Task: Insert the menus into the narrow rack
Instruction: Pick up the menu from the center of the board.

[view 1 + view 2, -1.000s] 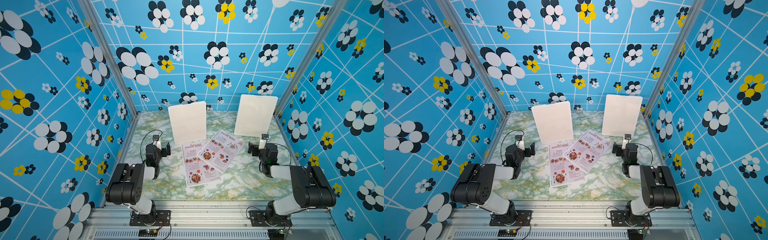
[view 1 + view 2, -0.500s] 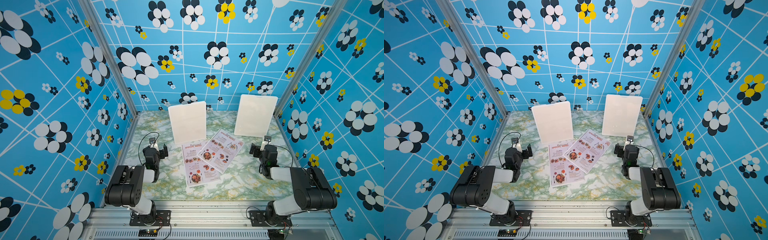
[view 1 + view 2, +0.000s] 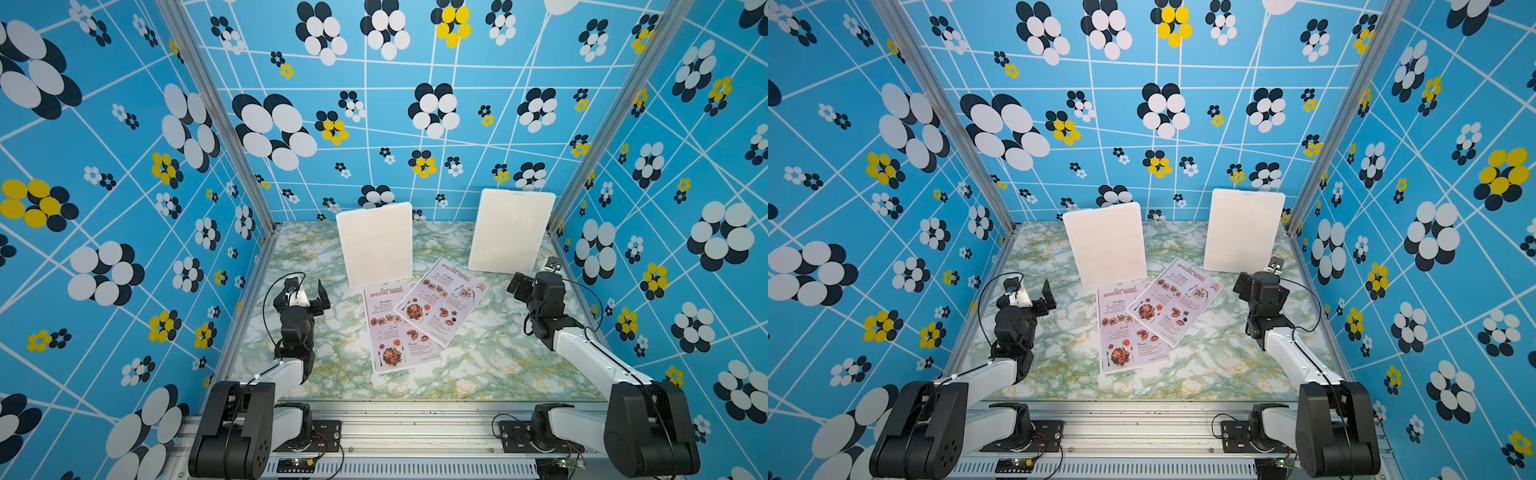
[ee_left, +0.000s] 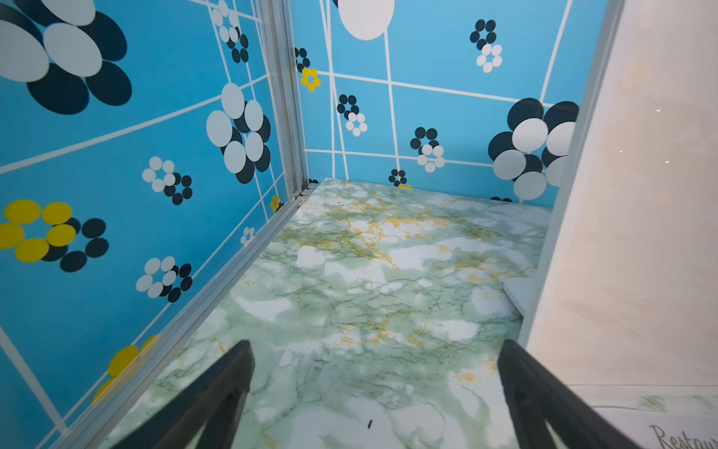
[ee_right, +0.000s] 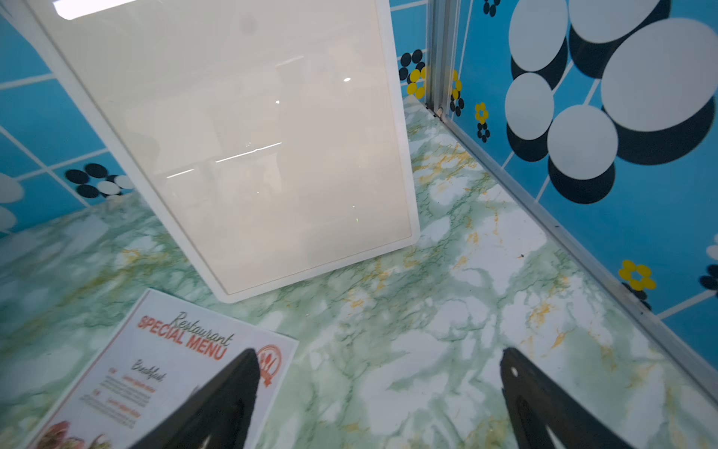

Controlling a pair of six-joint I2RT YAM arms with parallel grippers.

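Observation:
Two pale-pink menus lie flat and overlapping mid-table: one (image 3: 390, 332) (image 3: 1129, 332) straight, the other (image 3: 442, 305) (image 3: 1173, 301) angled across its upper right corner. Behind them two white flat racks stand upright, one at centre (image 3: 376, 245) (image 3: 1106, 243) and one at back right (image 3: 511, 230) (image 3: 1244, 228). My left gripper (image 3: 307, 293) (image 3: 1032, 293) (image 4: 375, 346) hovers open left of the menus, beside the centre rack (image 4: 641, 233). My right gripper (image 3: 534, 276) (image 3: 1258, 274) (image 5: 380, 352) is open and empty before the right rack (image 5: 248, 147), one finger over the angled menu's corner (image 5: 167, 369).
The green marble tabletop (image 3: 498, 365) is boxed in by blue flowered walls (image 3: 124, 208) on three sides, with aluminium frame posts (image 3: 232, 137) at the back corners. A metal rail (image 3: 415, 419) with both arm bases runs along the front edge.
Both arms have unfolded, their elbow blocks sinking toward the front rail while the forearms stretch out over the table. The grippers stayed open and the menus have not moved.

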